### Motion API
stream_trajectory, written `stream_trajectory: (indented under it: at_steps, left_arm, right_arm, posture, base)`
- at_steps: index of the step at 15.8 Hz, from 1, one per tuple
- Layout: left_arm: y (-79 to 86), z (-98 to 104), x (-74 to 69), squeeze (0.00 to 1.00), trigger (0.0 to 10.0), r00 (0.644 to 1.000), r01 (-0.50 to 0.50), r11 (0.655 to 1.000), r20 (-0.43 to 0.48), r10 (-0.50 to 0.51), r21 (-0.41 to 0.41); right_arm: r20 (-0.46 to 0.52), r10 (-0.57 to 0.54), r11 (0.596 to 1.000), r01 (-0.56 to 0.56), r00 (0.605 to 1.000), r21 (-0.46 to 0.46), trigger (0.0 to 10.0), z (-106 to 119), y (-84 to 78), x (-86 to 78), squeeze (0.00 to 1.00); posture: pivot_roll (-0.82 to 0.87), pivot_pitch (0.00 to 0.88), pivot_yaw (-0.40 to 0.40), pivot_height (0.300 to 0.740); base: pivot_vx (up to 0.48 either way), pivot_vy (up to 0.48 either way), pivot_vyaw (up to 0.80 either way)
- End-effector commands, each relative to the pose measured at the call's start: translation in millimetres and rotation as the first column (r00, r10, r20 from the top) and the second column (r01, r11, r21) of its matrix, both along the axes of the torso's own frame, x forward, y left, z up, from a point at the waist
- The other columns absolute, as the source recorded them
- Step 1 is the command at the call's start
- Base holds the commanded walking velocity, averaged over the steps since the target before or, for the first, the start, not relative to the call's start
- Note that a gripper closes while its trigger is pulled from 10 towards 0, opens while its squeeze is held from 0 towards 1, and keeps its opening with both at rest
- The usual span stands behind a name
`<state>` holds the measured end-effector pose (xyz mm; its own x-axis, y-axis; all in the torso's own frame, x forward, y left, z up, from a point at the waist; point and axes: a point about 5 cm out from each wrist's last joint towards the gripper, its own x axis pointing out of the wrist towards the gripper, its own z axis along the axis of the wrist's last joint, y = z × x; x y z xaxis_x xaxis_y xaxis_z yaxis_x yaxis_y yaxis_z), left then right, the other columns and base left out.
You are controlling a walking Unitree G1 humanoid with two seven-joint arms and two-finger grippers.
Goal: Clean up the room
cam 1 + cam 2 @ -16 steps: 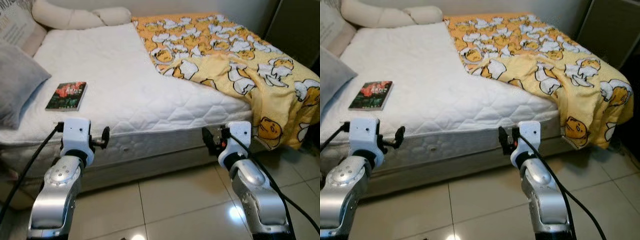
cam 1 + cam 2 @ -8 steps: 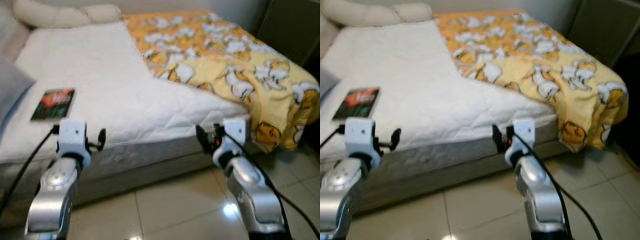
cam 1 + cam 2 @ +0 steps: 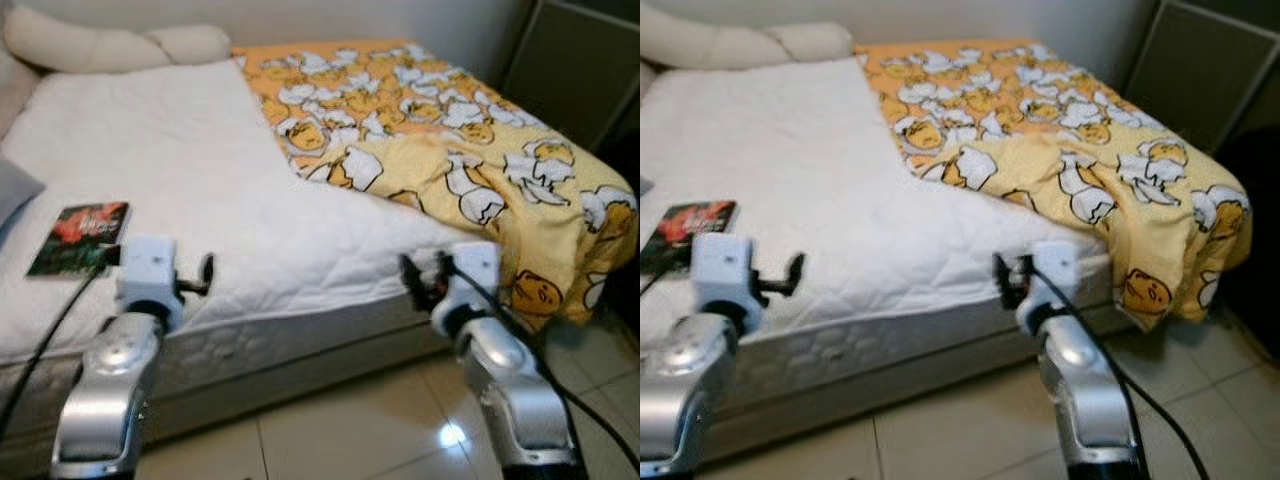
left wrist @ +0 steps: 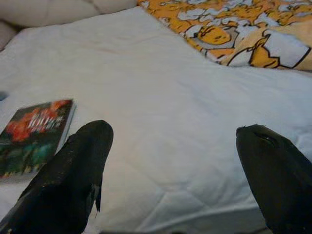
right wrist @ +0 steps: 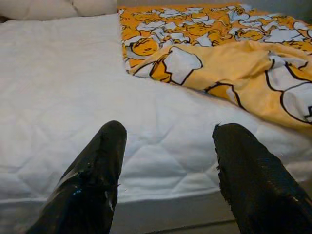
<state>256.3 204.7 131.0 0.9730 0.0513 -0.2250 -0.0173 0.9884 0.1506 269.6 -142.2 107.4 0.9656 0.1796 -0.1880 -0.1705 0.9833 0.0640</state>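
Yellow blanket (image 5: 234, 53) just beyond spread-fingered, empty right gripper (image 5: 168, 180); book (image 4: 34, 134) beside likewise empty, spread left gripper (image 4: 173, 180).

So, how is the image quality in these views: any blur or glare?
Left eye view: slightly soft overall, with a bright glare spot on the floor tile. Right eye view: similar softness; the book cover is not readable. Both wrist views: the black fingers are sharp, the mattress beyond is softer.

Soft indoor light, slight blur, floor (image 3: 445, 435) glare.
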Motion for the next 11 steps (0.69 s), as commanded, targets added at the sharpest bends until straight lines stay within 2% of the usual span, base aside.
stream_trajectory:
  at_steps: [1,11]
  left_arm:
    - [-6.2,2.4,3.4,1.0,10.0,1.0,0.019,1.0,0.005,-0.019,-0.005]
    - [-7.9,0.8,4.9,1.0,10.0,1.0,0.02,1.0,0.001,-0.02,-0.015]
  right_arm:
    - [0.023,-0.022,0.999,0.023,0.999,-0.025,10.0,4.8,-7.9,2.6,0.0]
    - [0.024,0.003,0.999,-0.002,1.0,-0.036,10.0,4.3,-3.5,2.9,0.0]
  posture:
    - [-0.03,0.0,-0.01,0.74]
    - [-0.04,0.0,-0.013,0.74]
  base:
    - [0.401,0.0,0.0]
    - [0.4,0.0,0.0]
